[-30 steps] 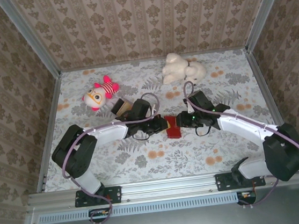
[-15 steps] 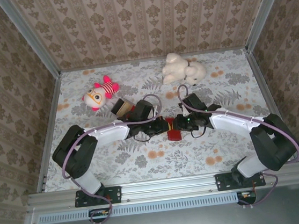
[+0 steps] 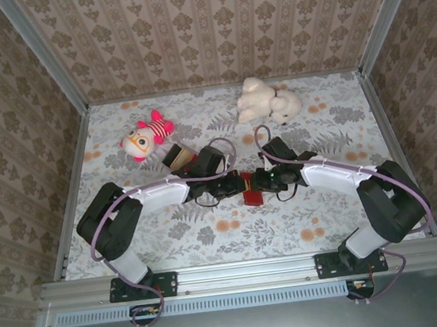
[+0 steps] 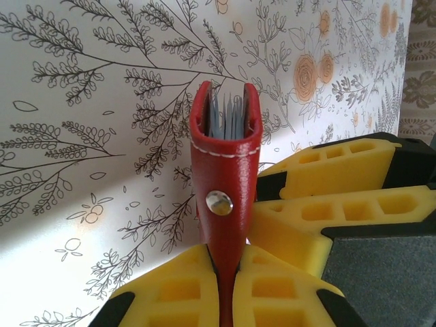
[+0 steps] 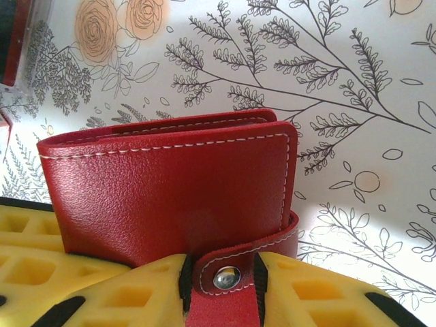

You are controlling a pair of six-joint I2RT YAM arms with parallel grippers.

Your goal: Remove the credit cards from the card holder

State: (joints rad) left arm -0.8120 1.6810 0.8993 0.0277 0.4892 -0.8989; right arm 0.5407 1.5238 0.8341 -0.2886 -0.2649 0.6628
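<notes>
The card holder (image 3: pixel 252 194), a small red wallet, stands on edge at mid-table between both grippers. My left gripper (image 3: pixel 239 184) (image 4: pixel 235 266) is shut on its lower spine; in the left wrist view the holder (image 4: pixel 225 170) is edge-on, with grey-blue inner pockets (image 4: pixel 228 116) at its top. My right gripper (image 3: pixel 263 180) (image 5: pixel 221 276) is part open around the snap strap (image 5: pixel 235 262), pads near both strap edges, and the holder's broad red face (image 5: pixel 170 184) rises above it. The snap is fastened. The credit cards are hidden inside the folded holder.
A pink-striped plush toy (image 3: pixel 146 136) lies at the back left and a white plush (image 3: pixel 265 101) at the back right. A small clear box (image 3: pixel 176 155) sits just behind the left arm. Patterned walls enclose the floral tabletop (image 3: pixel 234 233).
My right gripper has moved left onto the card holder's strap. The left gripper keeps its grip and has barely shifted.
</notes>
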